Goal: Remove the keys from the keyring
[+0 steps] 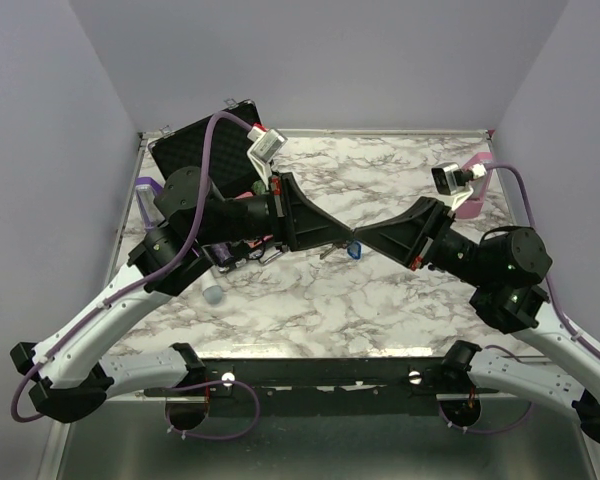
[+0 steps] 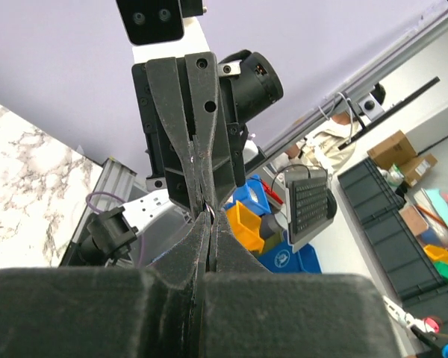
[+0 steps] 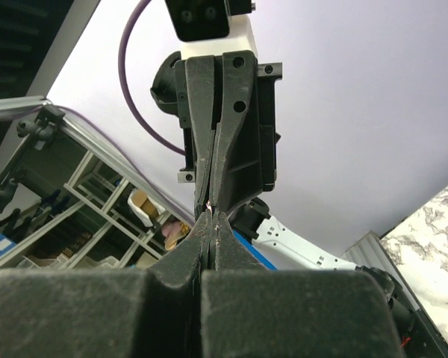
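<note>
Both closed tight: left hand (image 1: 346,237) and right hand (image 1: 366,238) pinch the keyring (image 1: 354,251) tip to tip, tag dangling.

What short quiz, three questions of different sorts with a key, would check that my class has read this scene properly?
1. True or false: the jaws of the left arm and right arm stand open.
2. What colour is the keyring at the point where the jaws meet? A red, B blue, C green.
3. Fill in: the black case lies at the table's back ___ corner.
Key: 1 false; 2 B; 3 left.
</note>
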Robot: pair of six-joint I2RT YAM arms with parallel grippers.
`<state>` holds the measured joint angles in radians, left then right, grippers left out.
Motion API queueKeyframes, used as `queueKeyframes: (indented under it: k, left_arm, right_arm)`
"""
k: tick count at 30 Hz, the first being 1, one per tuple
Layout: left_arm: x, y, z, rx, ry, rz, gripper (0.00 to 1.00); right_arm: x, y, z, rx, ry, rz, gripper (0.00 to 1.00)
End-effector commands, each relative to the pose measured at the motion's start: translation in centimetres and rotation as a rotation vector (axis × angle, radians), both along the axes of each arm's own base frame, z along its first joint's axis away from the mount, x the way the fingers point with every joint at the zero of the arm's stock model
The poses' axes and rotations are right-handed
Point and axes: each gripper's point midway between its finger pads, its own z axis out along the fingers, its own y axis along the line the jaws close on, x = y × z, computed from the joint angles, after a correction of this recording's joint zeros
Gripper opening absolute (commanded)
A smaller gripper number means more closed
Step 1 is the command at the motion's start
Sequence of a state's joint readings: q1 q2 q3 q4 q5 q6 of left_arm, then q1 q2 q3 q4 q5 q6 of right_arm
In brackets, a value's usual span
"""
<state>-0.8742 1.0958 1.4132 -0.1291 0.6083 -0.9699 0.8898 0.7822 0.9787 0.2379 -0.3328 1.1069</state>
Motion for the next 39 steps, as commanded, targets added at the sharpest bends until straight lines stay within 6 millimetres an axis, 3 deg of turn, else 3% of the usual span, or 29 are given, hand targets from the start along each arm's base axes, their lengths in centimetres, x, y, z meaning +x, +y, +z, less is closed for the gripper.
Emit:
queueKeyframes:
  k: [1, 14, 21, 24, 39]
  left_arm:
    - [3.7, -1.4, -2.9, 0.056, 0.064, 0.166, 0.0]
    - [4.3, -1.4, -3.2, 0.051, 0.085, 0.236, 0.02]
    - [4.3, -0.8, -3.0, 0.072, 0.06, 0.255, 0.38]
    - [4.3, -0.5, -2.7, 0.072, 0.042, 0.264, 0.45]
    - [5.0, 0.2, -3.5, 0.125, 0.021, 0.311, 0.47]
  right_arm:
    - [-1.2, -0.3, 1.4, 0.075, -0.019, 0.053, 0.01]
    - [-1.3, -0.1, 1.5, 0.1, -0.022, 0.073, 0.01]
    - [-1.2, 0.0, 1.1, 0.072, -0.019, 0.062, 0.01]
    - [-1.3, 0.1, 1.1, 0.066, -0.021, 0.068, 0.01]
    - [-1.6, 0.1, 0.9, 0.046, -0.032, 0.079, 0.01]
